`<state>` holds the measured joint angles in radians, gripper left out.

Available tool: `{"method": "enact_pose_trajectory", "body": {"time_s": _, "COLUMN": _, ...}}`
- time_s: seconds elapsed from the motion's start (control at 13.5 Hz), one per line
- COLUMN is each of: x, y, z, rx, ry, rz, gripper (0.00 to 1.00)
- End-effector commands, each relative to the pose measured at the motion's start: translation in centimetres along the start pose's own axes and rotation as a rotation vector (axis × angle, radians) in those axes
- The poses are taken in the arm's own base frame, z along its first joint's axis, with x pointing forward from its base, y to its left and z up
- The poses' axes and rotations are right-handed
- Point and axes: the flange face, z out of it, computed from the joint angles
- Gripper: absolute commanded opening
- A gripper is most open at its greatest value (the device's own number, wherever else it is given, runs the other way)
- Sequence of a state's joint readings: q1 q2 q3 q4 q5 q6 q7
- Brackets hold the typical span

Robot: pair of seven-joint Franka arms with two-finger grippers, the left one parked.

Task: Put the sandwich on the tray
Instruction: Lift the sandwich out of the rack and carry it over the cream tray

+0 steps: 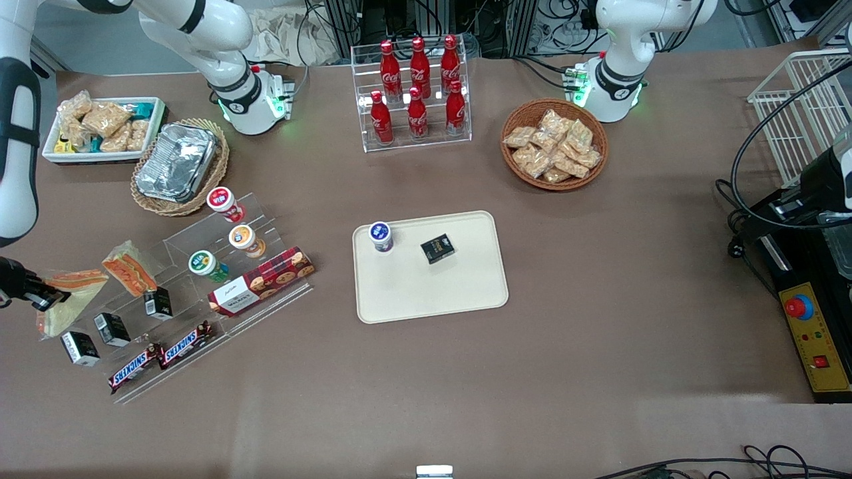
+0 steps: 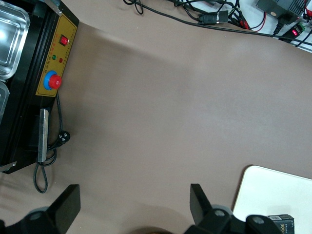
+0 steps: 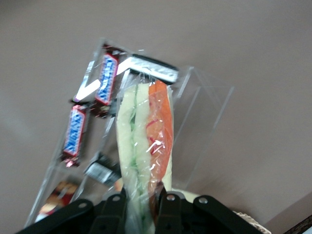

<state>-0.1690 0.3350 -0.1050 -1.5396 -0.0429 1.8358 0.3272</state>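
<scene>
The sandwich (image 1: 65, 307) is a clear-wrapped wedge with a pale bread face and orange and green filling along one edge. My gripper (image 1: 41, 297) is shut on it, at the working arm's end of the table, beside the acrylic stand. In the right wrist view the two black fingers (image 3: 116, 208) pinch the wrapped sandwich (image 3: 145, 141) at its end, with the gripper (image 3: 141, 207) shut and the stand below. The cream tray (image 1: 432, 296) lies mid-table, well away from the gripper. Its corner (image 2: 273, 192) shows in the left wrist view.
A blue-lidded cup (image 1: 380, 236) and a small black box (image 1: 437, 248) sit on the tray. The acrylic stand (image 1: 266, 233) holds another wrapped wedge (image 1: 130, 271), cups, a biscuit box (image 1: 261, 281), Snickers bars (image 1: 160, 357) and small boxes. A foil container (image 1: 177, 161), cola rack (image 1: 416, 93) and snack basket (image 1: 554, 145) stand farther from the camera.
</scene>
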Motion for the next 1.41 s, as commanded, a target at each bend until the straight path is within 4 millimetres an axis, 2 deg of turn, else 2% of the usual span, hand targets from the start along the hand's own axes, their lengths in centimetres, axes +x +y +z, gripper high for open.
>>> {"method": "enact_pose_trajectory", "body": {"time_s": 0.0, "x": -2.0, "y": -2.0, "z": -3.0, "rx": 0.030, "ry": -0.018, "rz": -0.134, "gripper": 0.00}}
{"method": "enact_pose_trajectory", "body": {"time_s": 0.15, "x": -3.7, "y": -3.7, "z": -3.6, "rx": 0.031, "ry": -0.058, "rz": -0.369, "gripper": 0.00}}
{"method": "enact_pose_trajectory", "body": {"time_s": 0.3, "x": -4.7, "y": -5.4, "z": -4.2, "rx": 0.041, "ry": -0.059, "rz": -0.477, "gripper": 0.00}}
{"method": "enact_pose_trajectory", "body": {"time_s": 0.45, "x": -7.1, "y": -8.5, "z": -6.0, "rx": 0.057, "ry": -0.048, "rz": -0.537, "gripper": 0.00}}
{"method": "enact_pose_trajectory", "body": {"time_s": 0.67, "x": -10.9, "y": -14.2, "z": -6.9, "rx": 0.074, "ry": -0.052, "rz": -0.657, "gripper": 0.00}}
{"method": "enact_pose_trajectory", "body": {"time_s": 0.82, "x": -13.3, "y": -17.3, "z": -7.3, "rx": 0.083, "ry": -0.053, "rz": -0.730, "gripper": 0.00}}
{"method": "enact_pose_trajectory", "body": {"time_s": 1.04, "x": -16.3, "y": -20.8, "z": -7.8, "rx": 0.094, "ry": -0.052, "rz": -0.817, "gripper": 0.00}}
{"method": "enact_pose_trajectory", "body": {"time_s": 1.11, "x": -17.7, "y": -22.3, "z": -7.9, "rx": 0.096, "ry": -0.050, "rz": -0.863, "gripper": 0.00}}
{"method": "enact_pose_trajectory", "body": {"time_s": 1.34, "x": -23.7, "y": -27.8, "z": -8.3, "rx": 0.080, "ry": -0.035, "rz": -1.101, "gripper": 0.00}}
